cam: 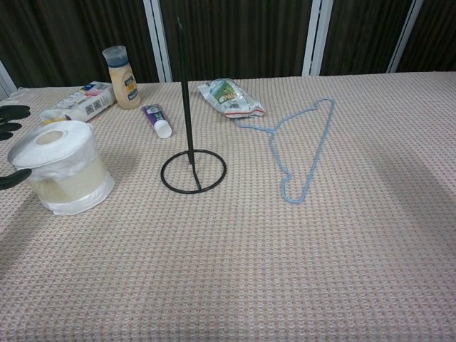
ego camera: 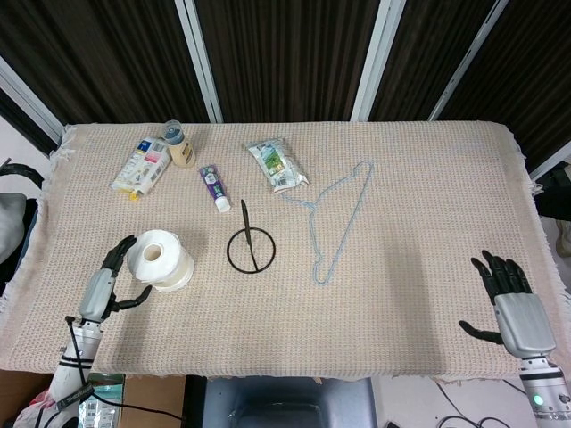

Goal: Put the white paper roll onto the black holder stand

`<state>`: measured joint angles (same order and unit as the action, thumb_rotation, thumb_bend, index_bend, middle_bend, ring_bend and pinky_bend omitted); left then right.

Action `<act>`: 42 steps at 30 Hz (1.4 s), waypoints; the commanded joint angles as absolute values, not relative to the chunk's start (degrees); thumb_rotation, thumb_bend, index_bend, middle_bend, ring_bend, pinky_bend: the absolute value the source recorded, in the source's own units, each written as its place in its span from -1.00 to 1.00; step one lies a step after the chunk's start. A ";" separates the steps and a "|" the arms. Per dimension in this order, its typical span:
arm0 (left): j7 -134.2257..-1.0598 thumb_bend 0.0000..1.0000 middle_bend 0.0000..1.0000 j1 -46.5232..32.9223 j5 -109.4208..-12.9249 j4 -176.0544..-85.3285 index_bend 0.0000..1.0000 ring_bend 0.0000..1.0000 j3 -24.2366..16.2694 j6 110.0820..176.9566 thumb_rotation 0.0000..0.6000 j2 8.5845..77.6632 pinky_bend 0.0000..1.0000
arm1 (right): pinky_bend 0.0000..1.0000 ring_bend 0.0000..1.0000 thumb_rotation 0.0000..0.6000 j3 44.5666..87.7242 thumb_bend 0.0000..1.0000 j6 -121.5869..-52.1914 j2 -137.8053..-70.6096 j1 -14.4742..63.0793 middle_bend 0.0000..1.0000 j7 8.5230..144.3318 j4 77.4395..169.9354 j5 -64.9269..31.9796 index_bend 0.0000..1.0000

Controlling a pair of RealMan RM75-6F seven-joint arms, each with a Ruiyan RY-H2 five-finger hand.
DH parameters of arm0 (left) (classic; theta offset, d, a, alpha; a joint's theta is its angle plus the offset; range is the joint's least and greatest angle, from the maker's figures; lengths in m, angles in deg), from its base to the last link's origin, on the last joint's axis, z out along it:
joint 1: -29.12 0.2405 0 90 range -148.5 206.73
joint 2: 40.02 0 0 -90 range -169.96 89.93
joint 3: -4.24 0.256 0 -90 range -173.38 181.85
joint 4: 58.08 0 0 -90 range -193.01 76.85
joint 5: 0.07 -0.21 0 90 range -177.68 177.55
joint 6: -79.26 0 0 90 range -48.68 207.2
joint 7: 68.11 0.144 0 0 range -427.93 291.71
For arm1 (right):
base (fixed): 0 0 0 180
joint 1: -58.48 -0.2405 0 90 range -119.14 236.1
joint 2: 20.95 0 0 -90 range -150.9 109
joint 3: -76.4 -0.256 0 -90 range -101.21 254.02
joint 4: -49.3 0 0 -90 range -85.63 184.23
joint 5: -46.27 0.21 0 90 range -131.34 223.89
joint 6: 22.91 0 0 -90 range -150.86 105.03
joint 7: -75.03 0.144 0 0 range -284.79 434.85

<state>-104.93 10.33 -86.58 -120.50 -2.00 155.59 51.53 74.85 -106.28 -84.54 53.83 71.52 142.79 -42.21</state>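
Observation:
The white paper roll [ego camera: 161, 259] [cam: 61, 167] stands on end on the left part of the table, its core hole facing up. Just right of it is the black holder stand [ego camera: 249, 246] [cam: 190, 146], a ring base with one upright rod. My left hand [ego camera: 109, 278] is open right beside the roll's left side, fingers spread toward it; whether they touch is unclear. In the chest view only its dark fingertips [cam: 14, 114] show at the left edge. My right hand [ego camera: 510, 299] is open at the table's front right corner, far from both objects.
A light blue wire hanger [ego camera: 335, 218] lies right of the stand. At the back left are a purple tube [ego camera: 214, 186], a small bottle [ego camera: 181, 145], a white packet [ego camera: 143, 166] and a green-printed pouch [ego camera: 278, 164]. A woven beige cloth [ego camera: 419, 241] covers the table.

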 commanded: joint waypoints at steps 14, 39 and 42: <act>-110.94 -0.37 -1.00 6.39 -83.18 -118.18 -1.00 -1.00 -3.03 147.14 1.00 53.33 -0.60 | -1.00 -1.00 1.00 75.06 -0.68 -106.25 -84.21 53.92 -1.00 71.73 142.86 -42.29 -1.00; -112.69 0.04 -0.06 8.83 -88.48 -136.91 -0.25 0.06 -9.04 166.94 1.00 44.94 0.60 | -1.00 -1.00 1.00 75.50 -0.68 -106.54 -83.65 54.18 -1.00 72.08 143.44 -42.93 -1.00; -108.05 0.04 -0.06 7.51 -89.26 -143.86 -0.24 0.06 -11.37 167.89 1.00 42.55 0.60 | -1.00 -1.00 1.00 75.61 -0.68 -106.39 -83.57 54.13 -1.00 72.09 143.56 -43.06 -1.00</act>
